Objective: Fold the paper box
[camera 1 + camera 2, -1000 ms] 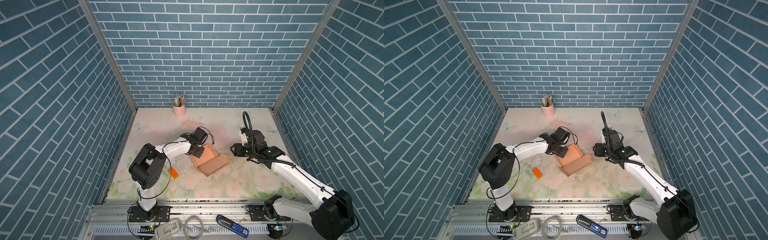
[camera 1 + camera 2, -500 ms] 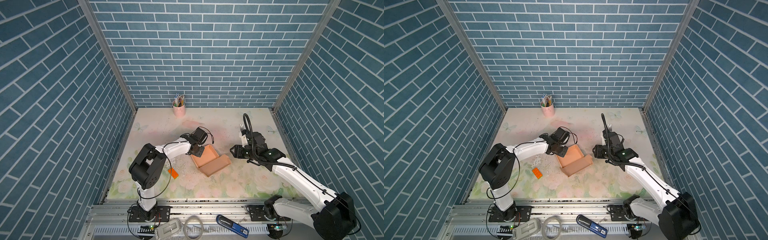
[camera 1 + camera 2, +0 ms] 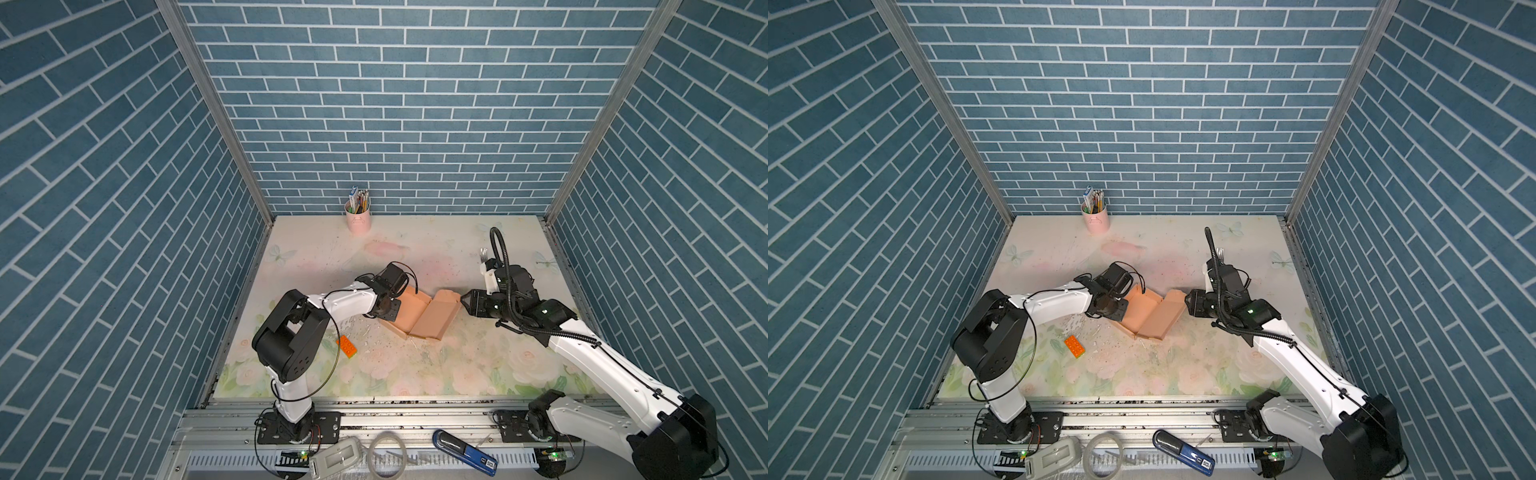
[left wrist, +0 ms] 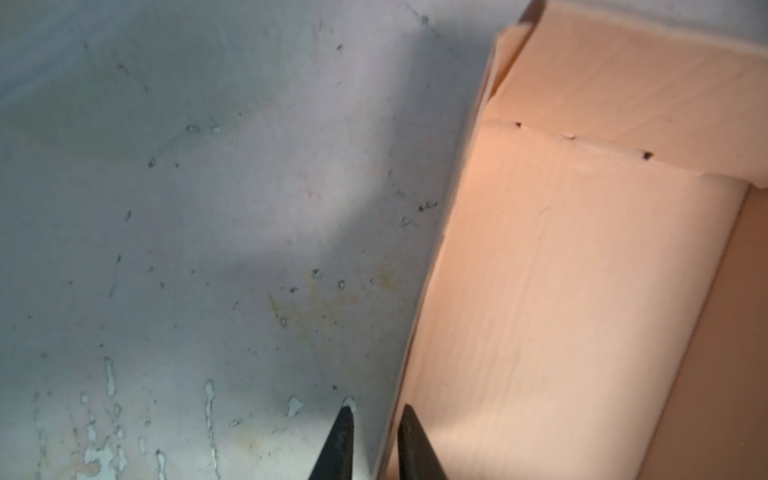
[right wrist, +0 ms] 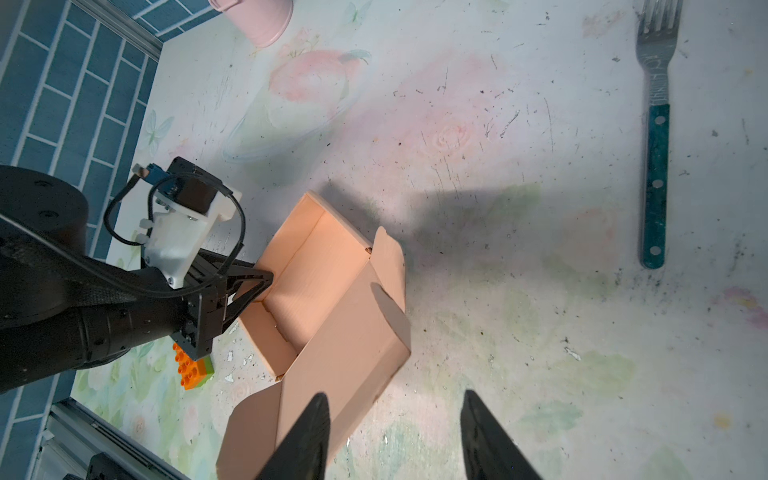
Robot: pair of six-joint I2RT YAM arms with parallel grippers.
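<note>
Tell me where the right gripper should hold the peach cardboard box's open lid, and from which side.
I would pinch the lid of the peach cardboard box at its free edge, coming from the right: it slopes up toward the open right gripper.

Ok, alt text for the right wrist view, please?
A half-folded paper box lies on the floral table, lid open, and the left pincer straddles one side wall. The right pincer hangs open by the lid, and a fork lies apart.
</note>
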